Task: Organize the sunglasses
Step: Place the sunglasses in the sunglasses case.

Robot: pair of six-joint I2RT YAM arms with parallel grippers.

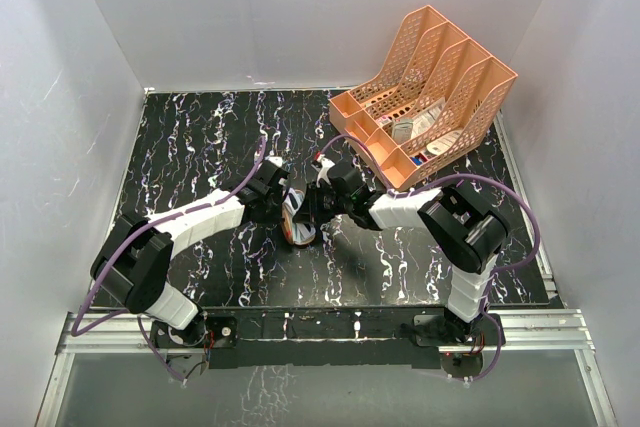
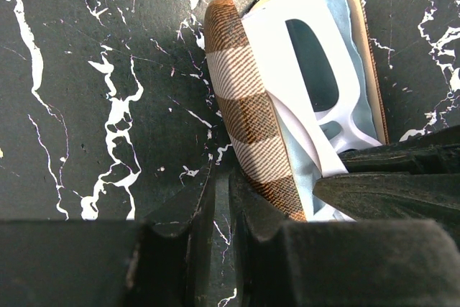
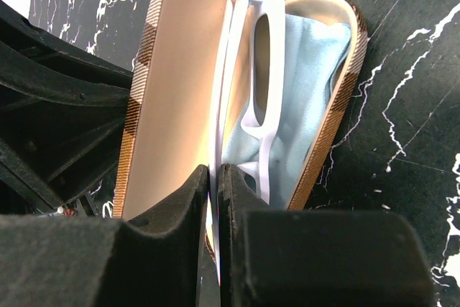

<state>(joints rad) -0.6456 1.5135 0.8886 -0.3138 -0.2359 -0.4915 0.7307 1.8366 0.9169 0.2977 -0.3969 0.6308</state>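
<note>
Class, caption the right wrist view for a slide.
Right gripper pinches thin white-framed sunglasses over light blue cloth in open brown plaid case.

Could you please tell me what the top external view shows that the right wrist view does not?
Only the top external view shows the peach desk organizer at the far right. The right wrist view shows more closely the white sunglasses on edge in the open plaid case, over a light blue cloth, one temple pinched in the right pincer. Both show the black marbled table and the case.
</note>
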